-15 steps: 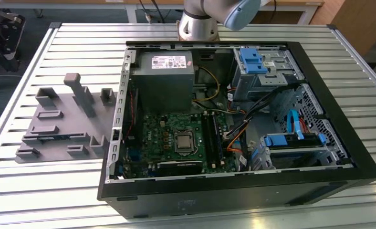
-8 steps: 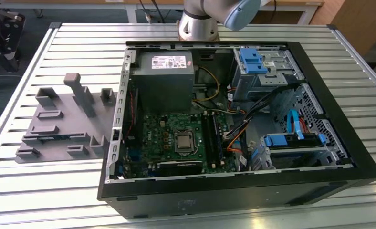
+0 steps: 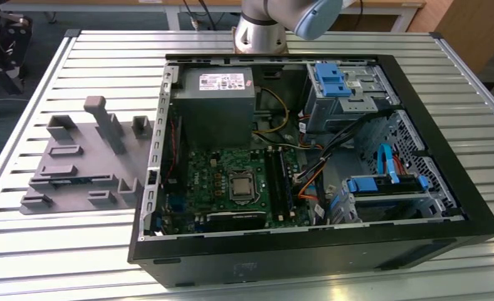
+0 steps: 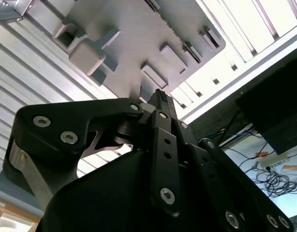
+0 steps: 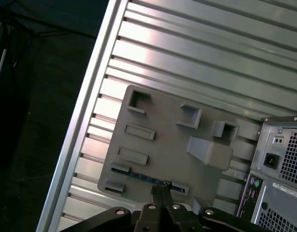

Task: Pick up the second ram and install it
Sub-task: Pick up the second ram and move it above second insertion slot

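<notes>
Gripper (image 5: 159, 189) clenched empty, we hang over the second ram (image 5: 139, 173) in the tray (image 5: 158, 130), nine o'clock of the case (image 3: 314, 251), lying nine-to-three.

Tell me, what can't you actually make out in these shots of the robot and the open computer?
Blue ram stick in the grey tray: in the first wrist view the gripper covers part of it, and its chips are too small to count.
Memory slots on the motherboard: in the exterior view, too dark and small to tell whether any is filled.
Arm: cut off by the exterior view's top edge.
</notes>
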